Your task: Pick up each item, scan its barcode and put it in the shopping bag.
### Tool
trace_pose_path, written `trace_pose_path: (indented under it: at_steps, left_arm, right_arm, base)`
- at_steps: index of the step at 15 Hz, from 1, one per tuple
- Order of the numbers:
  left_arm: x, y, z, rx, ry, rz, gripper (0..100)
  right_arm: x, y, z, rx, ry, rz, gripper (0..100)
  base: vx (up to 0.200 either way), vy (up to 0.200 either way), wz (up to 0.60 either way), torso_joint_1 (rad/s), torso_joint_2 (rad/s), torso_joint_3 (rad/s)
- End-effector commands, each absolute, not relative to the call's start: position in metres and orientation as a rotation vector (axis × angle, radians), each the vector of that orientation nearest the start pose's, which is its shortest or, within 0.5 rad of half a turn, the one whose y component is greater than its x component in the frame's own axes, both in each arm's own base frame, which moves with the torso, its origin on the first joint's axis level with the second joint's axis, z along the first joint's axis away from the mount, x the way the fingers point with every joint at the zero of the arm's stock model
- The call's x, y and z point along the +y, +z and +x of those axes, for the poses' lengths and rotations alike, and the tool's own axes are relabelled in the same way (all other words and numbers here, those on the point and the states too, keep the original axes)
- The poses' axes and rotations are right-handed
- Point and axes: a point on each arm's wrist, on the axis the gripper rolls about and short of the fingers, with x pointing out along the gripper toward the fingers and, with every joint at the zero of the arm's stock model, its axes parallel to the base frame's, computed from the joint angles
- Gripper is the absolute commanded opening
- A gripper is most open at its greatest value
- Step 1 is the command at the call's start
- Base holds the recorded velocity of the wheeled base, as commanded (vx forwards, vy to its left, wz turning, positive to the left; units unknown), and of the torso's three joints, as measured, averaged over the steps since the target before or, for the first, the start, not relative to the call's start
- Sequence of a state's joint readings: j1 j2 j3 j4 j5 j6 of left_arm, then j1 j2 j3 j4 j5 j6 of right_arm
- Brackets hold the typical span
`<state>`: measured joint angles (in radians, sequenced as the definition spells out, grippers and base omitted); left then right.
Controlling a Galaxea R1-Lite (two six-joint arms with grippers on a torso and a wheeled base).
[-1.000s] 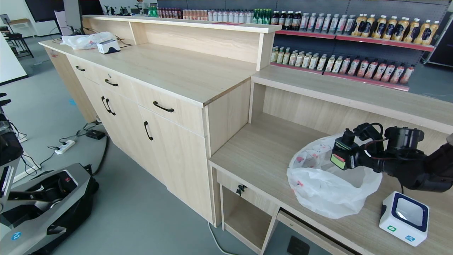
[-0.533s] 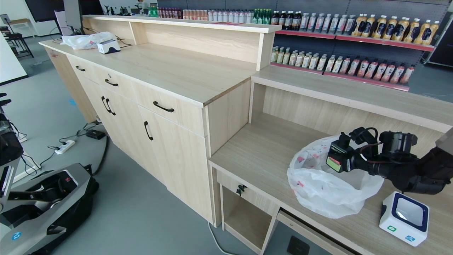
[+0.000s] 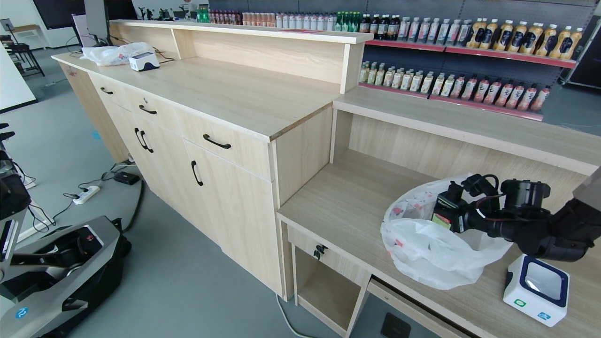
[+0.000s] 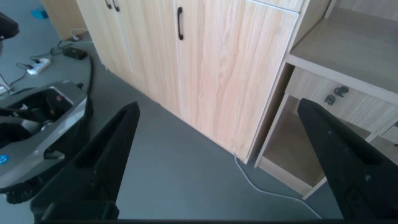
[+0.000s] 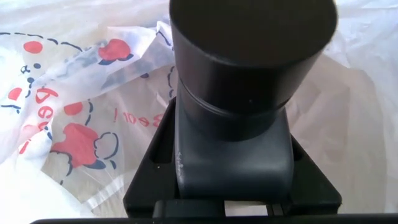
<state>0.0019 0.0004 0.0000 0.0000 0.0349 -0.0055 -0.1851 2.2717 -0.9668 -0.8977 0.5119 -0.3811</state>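
A white shopping bag (image 3: 429,251) with red prints stands open on the low desk (image 3: 347,202). My right gripper (image 3: 445,215) hangs at the bag's mouth, shut on a dark item (image 3: 442,219) with a green and red label. In the right wrist view this item (image 5: 249,99) is a dark body with a round black cap, and the printed bag (image 5: 74,124) lies right beneath it. The white scanner (image 3: 537,288) sits on the desk to the right of the bag. My left gripper (image 4: 219,111) is open above the grey floor, beside the cabinet doors.
A tall wooden counter (image 3: 244,94) with drawers runs along the left; a second bag (image 3: 115,52) and a small scanner (image 3: 144,61) lie at its far end. Drink shelves (image 3: 450,84) stand behind. Cables and a power strip (image 3: 87,195) lie on the floor.
My right gripper has dropped lower and a little left with the dark item, from above the bag into its mouth. The left arm has not moved.
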Motion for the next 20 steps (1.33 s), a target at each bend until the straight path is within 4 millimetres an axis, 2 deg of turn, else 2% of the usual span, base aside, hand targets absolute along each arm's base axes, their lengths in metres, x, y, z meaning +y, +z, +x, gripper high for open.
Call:
trace_pose_path:
  at_steps: [1,6,17,18,20]
  left_arm:
    - [0.0007,0.0755,-0.0228,0.000,0.038,-0.006,100]
    - [0.0007,0.0755,-0.0228,0.000,0.038,-0.006,100]
    - [0.0008,0.0755,-0.0228,0.000,0.037,-0.006,100]
    - [0.0007,0.0755,-0.0228,0.000,0.038,-0.006,100]
    - [0.0007,0.0755,-0.0228,0.000,0.038,-0.006,100]
  right_arm:
    - [-0.0630,0.0353,0.3954,0.339,0.394,-0.227,0]
    - [-0.0656,0.0283,0.3928,0.358,0.395,-0.237,0]
    - [-0.0702,0.0290,0.3911,0.351,0.416,-0.233,0]
    - [-0.0702,0.0295,0.3910,0.351,0.416,-0.233,100]
    - [-0.0700,0.0339,0.3902,0.343,0.417,-0.233,100]
  base:
    - [0.000,0.000,0.00,0.000,0.00,0.000]
    - [0.000,0.000,0.00,0.000,0.00,0.000]
    - [0.000,0.000,0.00,0.000,0.00,0.000]
    - [0.000,0.000,0.00,0.000,0.00,0.000]
    - [0.000,0.000,0.00,0.000,0.00,0.000]
